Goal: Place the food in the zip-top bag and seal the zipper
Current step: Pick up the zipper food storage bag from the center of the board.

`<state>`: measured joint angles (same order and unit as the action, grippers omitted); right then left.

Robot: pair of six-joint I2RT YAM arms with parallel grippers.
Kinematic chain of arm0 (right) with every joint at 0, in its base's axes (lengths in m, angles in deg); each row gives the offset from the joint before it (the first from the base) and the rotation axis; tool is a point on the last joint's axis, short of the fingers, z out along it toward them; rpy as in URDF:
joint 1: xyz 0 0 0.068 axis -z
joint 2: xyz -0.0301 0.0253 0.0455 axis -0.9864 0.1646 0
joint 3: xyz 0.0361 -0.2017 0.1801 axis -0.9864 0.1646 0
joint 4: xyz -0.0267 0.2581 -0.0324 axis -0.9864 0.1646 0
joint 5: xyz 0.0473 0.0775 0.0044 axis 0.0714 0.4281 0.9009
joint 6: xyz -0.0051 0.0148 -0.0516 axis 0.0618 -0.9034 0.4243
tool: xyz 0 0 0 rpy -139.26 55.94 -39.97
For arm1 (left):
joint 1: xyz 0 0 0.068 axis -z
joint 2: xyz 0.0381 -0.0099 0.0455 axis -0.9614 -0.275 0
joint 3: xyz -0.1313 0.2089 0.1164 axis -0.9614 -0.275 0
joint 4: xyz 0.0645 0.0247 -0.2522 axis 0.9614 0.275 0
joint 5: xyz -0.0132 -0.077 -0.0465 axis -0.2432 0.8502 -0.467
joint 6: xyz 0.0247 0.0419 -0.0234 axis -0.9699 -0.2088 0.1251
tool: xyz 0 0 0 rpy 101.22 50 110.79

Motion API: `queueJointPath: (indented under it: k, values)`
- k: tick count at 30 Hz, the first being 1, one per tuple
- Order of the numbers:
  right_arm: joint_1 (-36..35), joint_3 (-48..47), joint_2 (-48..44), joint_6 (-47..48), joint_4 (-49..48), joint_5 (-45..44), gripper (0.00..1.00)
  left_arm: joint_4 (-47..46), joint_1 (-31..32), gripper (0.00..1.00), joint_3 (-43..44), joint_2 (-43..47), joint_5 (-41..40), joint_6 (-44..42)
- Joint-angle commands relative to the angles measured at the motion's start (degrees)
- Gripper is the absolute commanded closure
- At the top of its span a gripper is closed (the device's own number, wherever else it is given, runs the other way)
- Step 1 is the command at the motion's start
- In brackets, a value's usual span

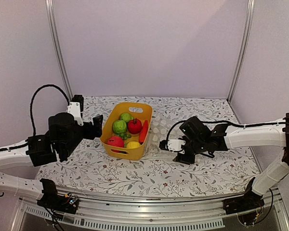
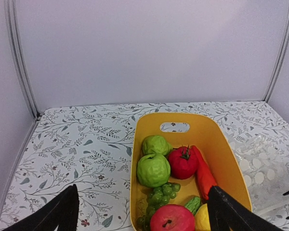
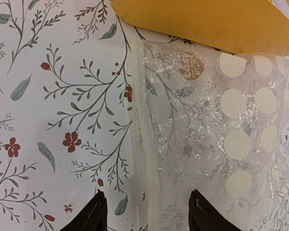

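Zip-top bag (image 1: pixel 159 129) flat on the worktop (image 1: pixel 183 175), right up against the yellow basket (image 1: pixel 135 153). Zipper (image 3: pixel 143 144) lined up between the spread fingers of the right end effector (image 3: pixel 147 211). Food (image 2: pixel 154 169) all in the basket. Left end effector (image 1: pixel 97 127) spread wide too, just left of it.

Plain pale lilac walls (image 1: pixel 149 43) stand around the desk (image 1: pixel 149 206). A white cloth (image 1: pixel 183 108) with leaves and small flowers covers it. Two metal rails (image 1: pixel 59 48) rise in the back corners.
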<state>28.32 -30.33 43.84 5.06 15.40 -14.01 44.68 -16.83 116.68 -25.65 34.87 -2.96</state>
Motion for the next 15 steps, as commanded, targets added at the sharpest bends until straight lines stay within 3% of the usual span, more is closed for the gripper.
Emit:
queueJointPath:
  k: [1, 4, 15]
  values:
    - [-0.6, 2.0, 2.6, 2.1, -2.5, -3.7, 0.44, 3.8, -0.3, 0.08, -0.9, -0.6, -3.4, -12.5]
    - [-0.7, 2.8, 4.3, 3.3, -4.3, -5.5, 0.45, 2.0, -0.6, 0.07, -2.7, -0.7, -6.8, -11.6]
    - [-0.7, 2.6, 9.6, 3.2, -7.6, -10.5, 0.55, 0.7, -1.0, 0.07, -4.1, 1.4, -4.2, -10.2]
